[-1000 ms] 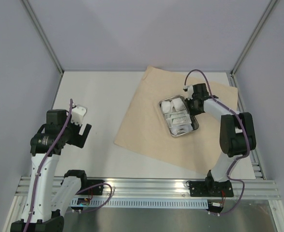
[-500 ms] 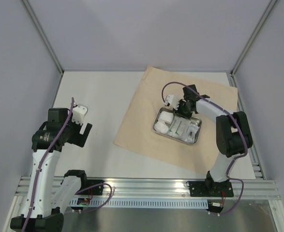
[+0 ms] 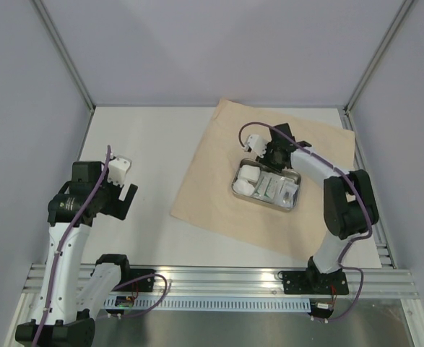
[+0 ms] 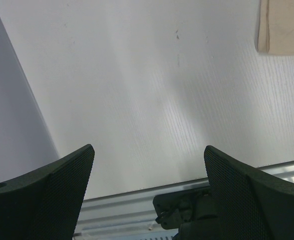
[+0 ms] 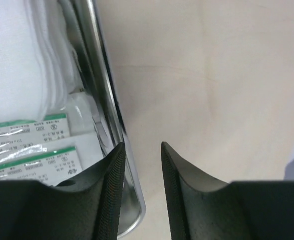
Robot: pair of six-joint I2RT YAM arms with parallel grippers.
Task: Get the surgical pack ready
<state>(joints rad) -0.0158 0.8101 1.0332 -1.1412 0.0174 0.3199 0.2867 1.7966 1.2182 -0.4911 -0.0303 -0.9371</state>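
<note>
A tan wrap sheet [image 3: 219, 195] lies spread over the right half of the table. On it rests a small shiny steel tray [image 3: 262, 203] holding white gauze pads [image 3: 248, 173] and clear packets [image 3: 277, 189] with green-striped labels. My right gripper [image 3: 269, 155] hangs at the tray's far edge. In the right wrist view its jaws [image 5: 142, 146] stand apart, the tray rim [image 5: 104, 100] running beside the left finger, with gauze [image 5: 16, 60] and packets [image 5: 31, 160] inside. My left gripper [image 3: 119, 201] hovers open over bare table at the left, holding nothing [image 4: 148, 150].
White enclosure walls with metal posts ring the table. An aluminium rail [image 3: 219, 278] carrying both arm bases runs along the near edge. A corner of the wrap sheet [image 4: 284, 27] shows at the top right of the left wrist view.
The right gripper swung the tray round from lengthwise to crosswise and slid it slightly toward the near edge on the sheet. Its jaws have since spread apart off the rim. The left arm barely moved.
</note>
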